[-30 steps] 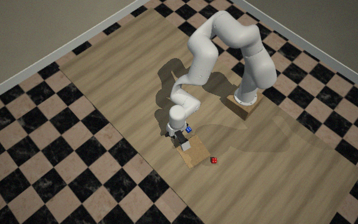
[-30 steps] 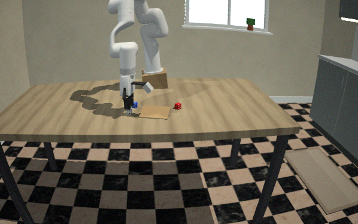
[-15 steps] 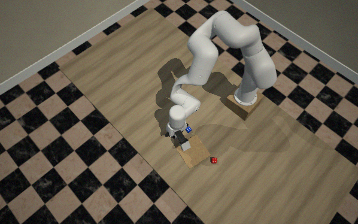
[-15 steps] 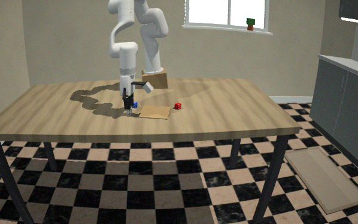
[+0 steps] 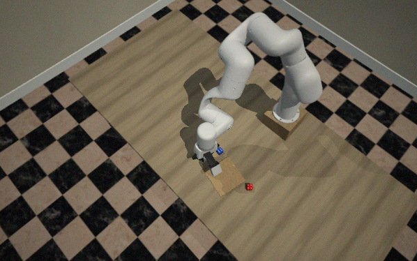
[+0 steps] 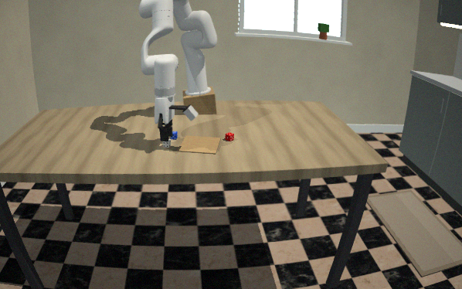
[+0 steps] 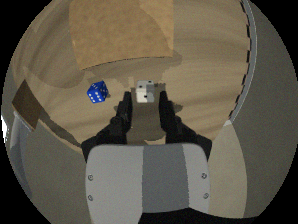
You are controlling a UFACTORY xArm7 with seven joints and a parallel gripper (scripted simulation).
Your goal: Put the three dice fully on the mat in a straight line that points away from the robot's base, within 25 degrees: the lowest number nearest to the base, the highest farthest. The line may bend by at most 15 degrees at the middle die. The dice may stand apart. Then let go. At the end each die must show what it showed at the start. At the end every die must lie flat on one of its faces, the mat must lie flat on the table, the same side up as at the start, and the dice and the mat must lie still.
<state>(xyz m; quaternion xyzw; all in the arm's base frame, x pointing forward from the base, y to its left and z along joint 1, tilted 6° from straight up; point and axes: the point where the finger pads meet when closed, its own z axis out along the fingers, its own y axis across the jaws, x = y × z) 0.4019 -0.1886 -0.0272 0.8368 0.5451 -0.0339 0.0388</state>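
A white die (image 7: 144,92) sits on the table just left of the tan mat (image 6: 200,144), and it also shows in the exterior view (image 6: 165,144). My gripper (image 7: 145,99) points straight down over it, partly open, with a finger on each side of the die. I cannot see a firm grip. A blue die (image 6: 174,135) (image 5: 220,151) lies on the table close behind the gripper, off the mat. A red die (image 5: 249,187) lies on the table just past the mat's right side. The mat (image 5: 225,176) carries no die.
The robot's base stands on a wooden block (image 5: 284,123) behind the mat. The arm's last links (image 5: 207,134) hide the fingers and the white die in the top view. The table's front edge (image 6: 183,175) is well in front of the mat.
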